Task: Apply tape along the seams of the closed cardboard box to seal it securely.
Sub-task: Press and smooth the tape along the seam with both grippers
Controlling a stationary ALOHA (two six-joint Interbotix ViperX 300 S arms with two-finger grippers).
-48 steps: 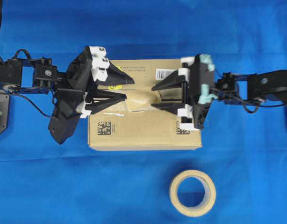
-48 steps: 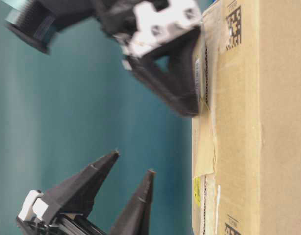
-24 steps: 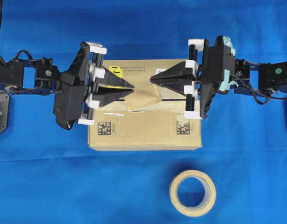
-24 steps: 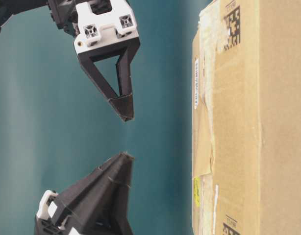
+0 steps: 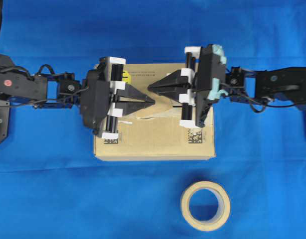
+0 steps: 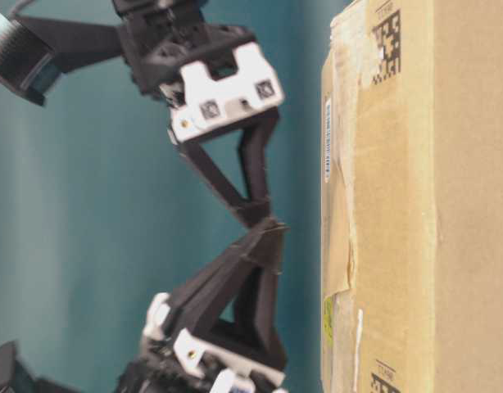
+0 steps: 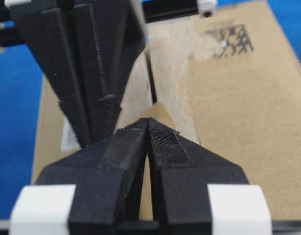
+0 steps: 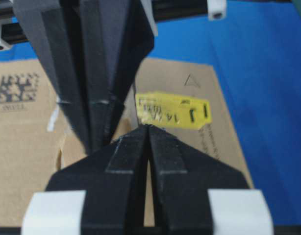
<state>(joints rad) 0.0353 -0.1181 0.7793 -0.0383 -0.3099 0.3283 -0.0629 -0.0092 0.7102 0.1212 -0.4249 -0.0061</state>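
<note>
Left hand (image 5: 149, 101): it is reaching in from the left over the top of the box, its two black fingers pressed together into one point with nothing visible between them.
Right hand (image 5: 152, 87): it is reaching in from the right, fingers likewise pressed together and holding nothing that shows; its tip is sitting just beside the left hand's tip, near the middle of the box top.
Height of the hands: in the table-level view both tips are meeting close together and standing clear of the box face, with a gap of background between them and the cardboard.
Cardboard box (image 5: 153, 142): it is lying closed on the table, long side running left to right, with a yellow sticker (image 8: 172, 112) near its far left corner and black square codes (image 5: 195, 135) on the near flap.
Seam (image 5: 165, 113): the dark line between the two flaps is running left to right across the top, bordered by pale old tape.
Tape (image 5: 169, 105): a tan strip is lying over the seam at the middle of the box, directly below the two tips and partly hidden by them.
Tape roll (image 5: 205, 205): the beige ring is lying flat on the table in front of the box, well apart from it.
Table (image 5: 53, 199): a blue cloth is covering it.
</note>
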